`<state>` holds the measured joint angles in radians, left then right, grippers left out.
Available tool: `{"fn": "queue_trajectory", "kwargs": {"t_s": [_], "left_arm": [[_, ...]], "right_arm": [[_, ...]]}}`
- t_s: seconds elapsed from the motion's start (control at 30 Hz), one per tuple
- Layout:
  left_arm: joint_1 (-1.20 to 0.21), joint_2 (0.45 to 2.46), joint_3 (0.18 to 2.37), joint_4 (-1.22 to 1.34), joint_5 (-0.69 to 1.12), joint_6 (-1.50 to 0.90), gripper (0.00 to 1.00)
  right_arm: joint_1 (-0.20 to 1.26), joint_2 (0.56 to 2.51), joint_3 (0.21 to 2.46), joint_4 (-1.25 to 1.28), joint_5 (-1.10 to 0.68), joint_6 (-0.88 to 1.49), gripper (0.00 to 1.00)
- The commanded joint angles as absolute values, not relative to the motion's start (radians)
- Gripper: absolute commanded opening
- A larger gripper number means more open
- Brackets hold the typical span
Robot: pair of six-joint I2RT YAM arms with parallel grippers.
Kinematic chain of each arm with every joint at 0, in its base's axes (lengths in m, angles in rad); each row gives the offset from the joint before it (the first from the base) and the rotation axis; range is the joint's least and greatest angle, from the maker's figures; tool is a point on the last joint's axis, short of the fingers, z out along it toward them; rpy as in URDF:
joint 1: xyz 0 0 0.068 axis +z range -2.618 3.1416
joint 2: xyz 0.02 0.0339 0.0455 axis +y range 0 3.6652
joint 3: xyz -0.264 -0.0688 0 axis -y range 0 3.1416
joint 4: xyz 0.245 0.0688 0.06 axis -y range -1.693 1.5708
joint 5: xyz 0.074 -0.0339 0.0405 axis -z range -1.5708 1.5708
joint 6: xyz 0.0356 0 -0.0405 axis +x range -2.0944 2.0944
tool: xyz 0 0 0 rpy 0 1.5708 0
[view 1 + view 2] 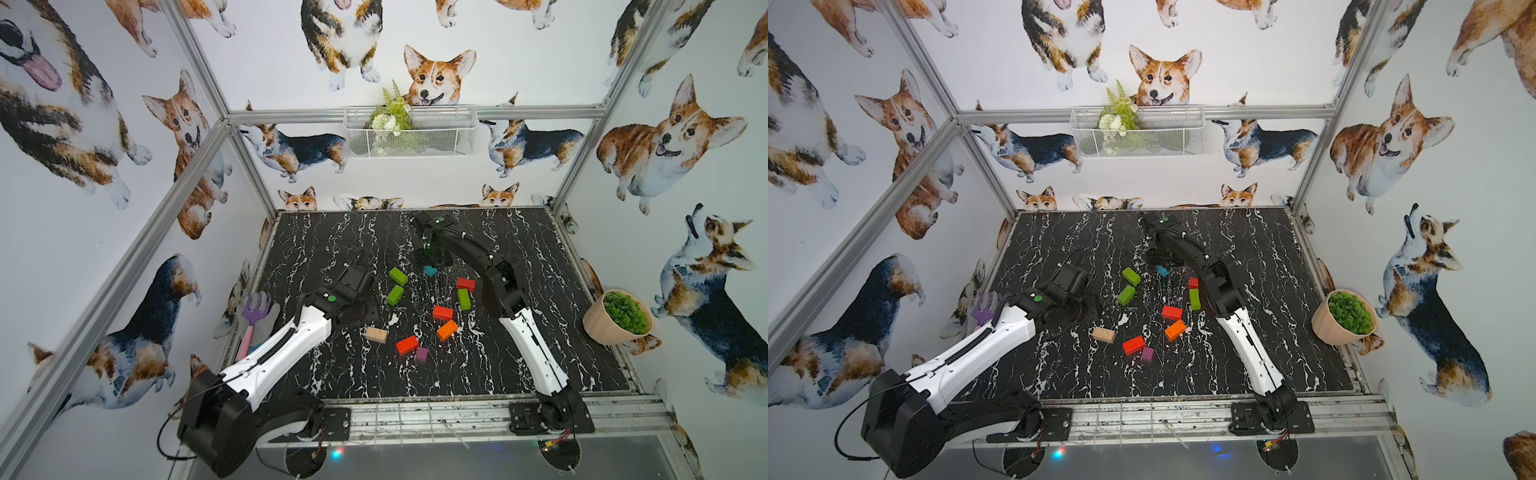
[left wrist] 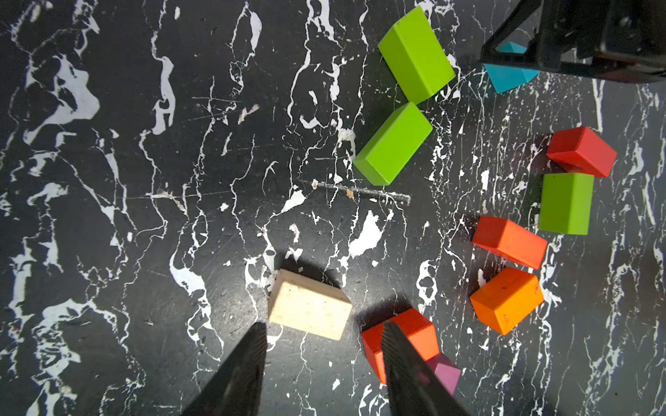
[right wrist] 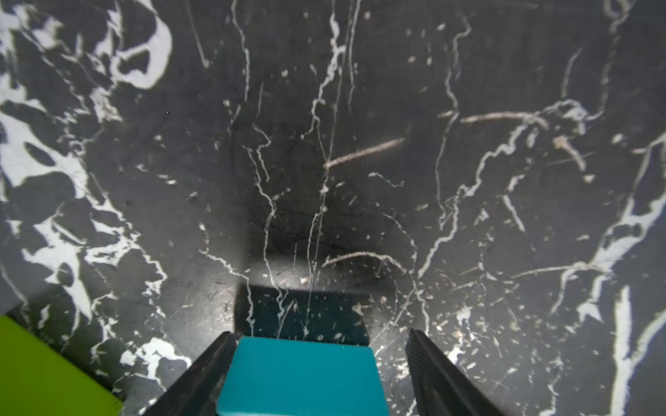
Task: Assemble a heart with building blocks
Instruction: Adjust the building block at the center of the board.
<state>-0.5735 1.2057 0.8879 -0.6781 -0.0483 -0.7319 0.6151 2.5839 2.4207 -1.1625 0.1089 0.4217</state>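
Note:
The building blocks lie apart in a loose hollow outline like a heart on the black marble table (image 1: 316, 249). Two green bricks (image 1: 398, 276) (image 1: 394, 295) are at the left, and a red brick (image 1: 466, 284) lies over a green one (image 1: 464, 299) at the right. Lower down are a red brick (image 1: 443, 312), the orange brick (image 1: 447, 330), the purple cube (image 1: 422, 354), a red brick (image 1: 407, 345) and the beige brick (image 1: 376, 334). My right gripper (image 3: 320, 333) stands open around the teal triangle (image 3: 302, 378); one finger touches it and the other stands clear. My left gripper (image 2: 324, 326) hangs open and empty above the beige brick (image 2: 310, 304).
A purple toy rake (image 1: 253, 320) lies off the table's left edge. A beige pot with a green plant (image 1: 619, 318) stands past the right edge. A white wire basket (image 1: 440, 133) hangs on the back wall.

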Motion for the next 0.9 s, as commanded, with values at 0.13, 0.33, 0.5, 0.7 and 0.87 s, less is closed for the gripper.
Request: {"fn": "queue_trajectory", "kwargs": {"t_s": [0.13,0.33,0.5,0.7,0.87], "left_arm": [[-0.572,1.213,0.883,-0.683,-0.062,-0.732,0.55],[-0.572,1.219,0.886,-0.683,-0.061,-0.727,0.55],[-0.572,1.226,0.88,-0.678,-0.063,-0.729,0.55],[-0.573,1.244,0.887,-0.672,-0.053,-0.732,0.55],[-0.572,1.241,0.885,-0.67,-0.058,-0.732,0.55]], "right_arm": [[0.629,2.583,2.396,-1.16,0.1,0.396,0.71],[0.631,2.578,2.378,-1.153,0.102,0.399,0.69],[0.641,2.531,2.3,-1.118,0.104,0.397,0.67],[0.644,2.484,2.234,-1.084,0.115,0.397,0.64],[0.652,2.458,2.216,-1.096,0.115,0.374,0.6]]}}
